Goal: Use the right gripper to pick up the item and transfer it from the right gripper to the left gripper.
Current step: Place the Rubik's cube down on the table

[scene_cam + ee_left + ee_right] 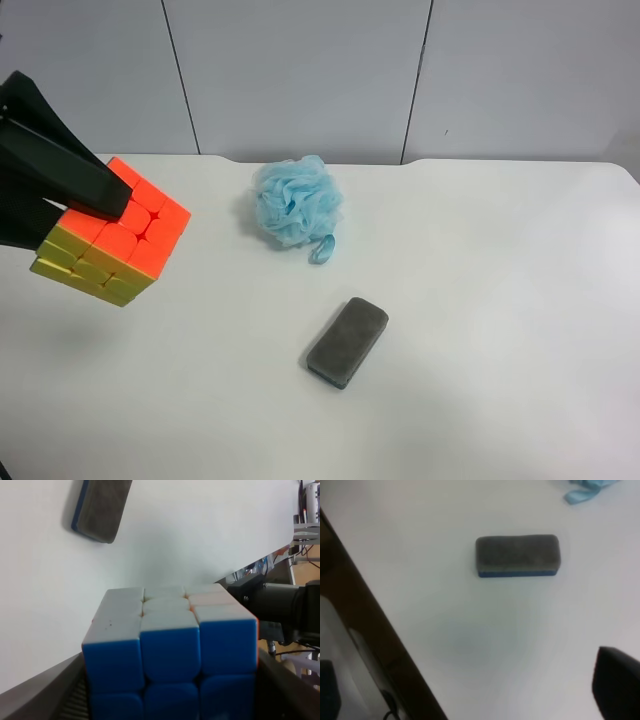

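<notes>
The item, a puzzle cube (115, 240) with orange and yellow faces showing, hangs above the table's left part in the exterior high view. The all-black left gripper (75, 215) is shut on it. In the left wrist view the cube (170, 645) shows blue and white faces and sits between the two fingers of the left gripper (170, 700). The right gripper (470, 695) shows only in the right wrist view, as two black fingertips (617, 682) at the frame's edges. Nothing is between its fingers. It hovers over the table near the grey pad.
A grey rectangular pad (347, 341) with a blue base lies mid-table; it also shows in the right wrist view (517, 555) and the left wrist view (100, 507). A light-blue mesh puff (297, 200) sits behind it. The white table (500, 300) ends at an edge (375, 625).
</notes>
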You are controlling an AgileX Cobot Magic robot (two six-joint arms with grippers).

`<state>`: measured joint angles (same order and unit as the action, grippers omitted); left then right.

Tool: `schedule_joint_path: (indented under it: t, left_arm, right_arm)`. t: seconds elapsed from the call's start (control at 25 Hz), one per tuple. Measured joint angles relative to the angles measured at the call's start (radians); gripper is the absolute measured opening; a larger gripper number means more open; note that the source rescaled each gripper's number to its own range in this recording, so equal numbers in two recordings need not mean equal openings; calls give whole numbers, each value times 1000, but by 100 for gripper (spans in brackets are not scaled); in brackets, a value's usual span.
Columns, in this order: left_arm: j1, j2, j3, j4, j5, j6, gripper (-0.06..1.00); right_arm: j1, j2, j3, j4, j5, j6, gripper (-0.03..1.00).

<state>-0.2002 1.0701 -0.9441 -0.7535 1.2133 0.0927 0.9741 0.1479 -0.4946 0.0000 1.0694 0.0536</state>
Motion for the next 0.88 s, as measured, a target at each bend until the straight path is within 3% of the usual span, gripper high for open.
schedule_joint_path:
  t: [0.16,0.36,0.56,0.72,0.88]
  left_arm:
    - [0,0,0,0,0,0,2]
    - [0,0,0,0,0,3,2]
    - [0,0,0,0,0,10,2]
    - [0,0,0,0,-19,33,2]
    - [0,0,0,43,-114,64,2]
  right_arm:
    - [-158,-69,0,0,-6,0,100]
    - [-454,-151,0,0,-6,0,100]
    - [-679,-151,0,0,-6,0,100]
    - [-736,-151,0,0,-6,0,100]
    - [-739,-151,0,6,-6,0,100]
